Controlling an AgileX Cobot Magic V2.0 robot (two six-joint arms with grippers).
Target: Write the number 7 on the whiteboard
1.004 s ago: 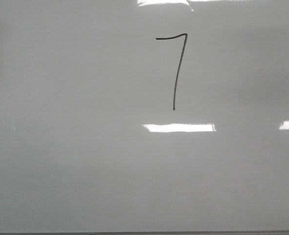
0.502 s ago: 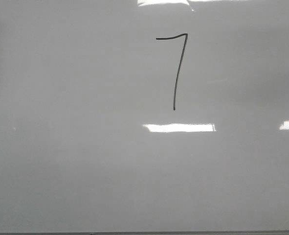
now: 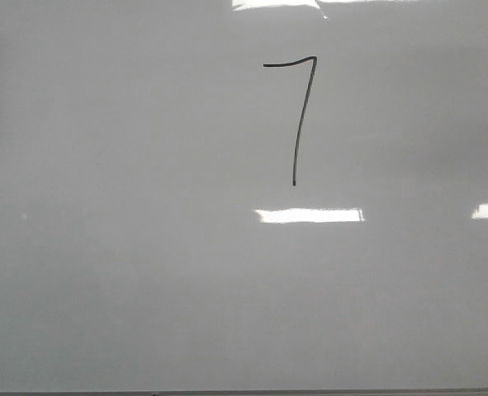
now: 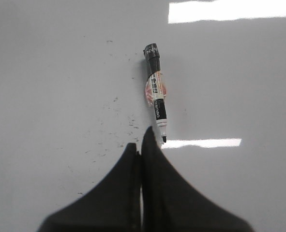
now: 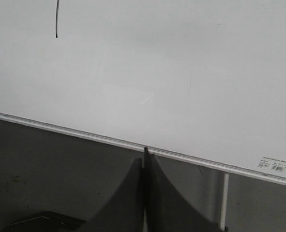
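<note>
The number 7 point(image 3: 297, 115) is a thin black marker line on the upper middle of the whiteboard point(image 3: 128, 247); neither gripper shows in the front view. In the left wrist view my left gripper point(image 4: 140, 145) is shut and empty over the whiteboard point(image 4: 60, 72). A black-and-white marker point(image 4: 155, 94) lies uncapped on the board just beyond the fingertips, its tip toward them. In the right wrist view my right gripper point(image 5: 145, 153) is shut and empty over the board's framed edge point(image 5: 84, 133). The lower end of the 7's downstroke point(image 5: 57, 21) shows there.
Bright rectangular light reflections point(image 3: 310, 215) lie on the board. Small black specks point(image 4: 116, 104) dot the board near the marker. Past the board's edge is a dark grey surface point(image 5: 60, 169) with a dark object point(image 5: 41, 221) and a white bar point(image 5: 224, 200); a label sticker point(image 5: 277, 166) is on the board near its edge.
The left end of the bright reflection below the 7 has shrunk a little. The 7 and the board are the same.
</note>
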